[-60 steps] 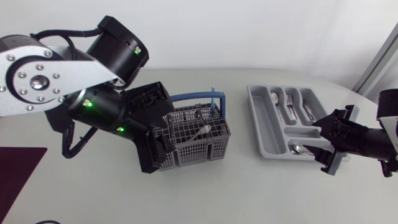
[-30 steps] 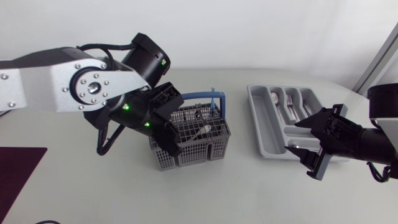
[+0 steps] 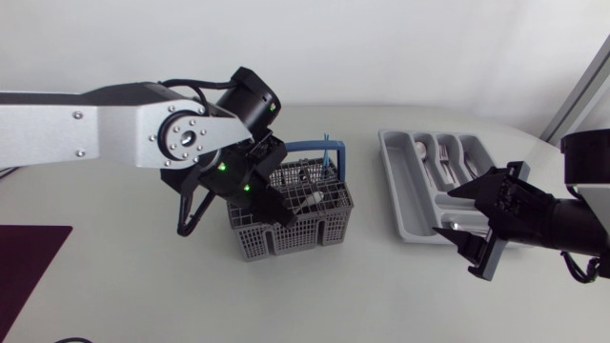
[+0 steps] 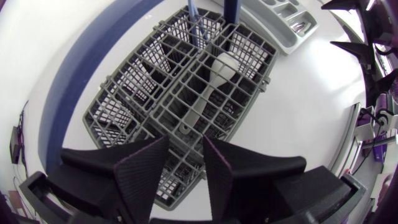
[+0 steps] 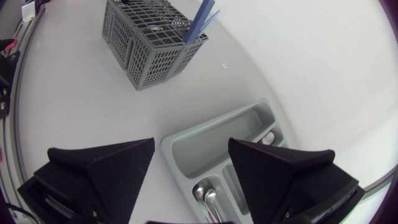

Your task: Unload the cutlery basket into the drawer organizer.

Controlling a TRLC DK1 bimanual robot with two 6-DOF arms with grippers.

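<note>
Hovering, left end effector (image 4: 185, 142) released, just over the cutlery basket (image 3: 295, 234), white spoon (image 4: 210, 87) lying lengthwise straight ahead, handle end nearest; right end effector (image 5: 191, 146), also released, well apart.

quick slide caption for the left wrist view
Open left tool poised above the grey cutlery basket, a spoon lying across its grid ahead.

Grey lattice plastic cutlery basket with blue handle (image 3: 303, 227) upright mid-table, pale plastic spoon (image 3: 310, 200) lying across its top cells. At its 3 o'clock, well apart, grey compartmented plastic organizer tray (image 3: 404, 193) holding metal spoons and forks (image 3: 446, 164).
</note>
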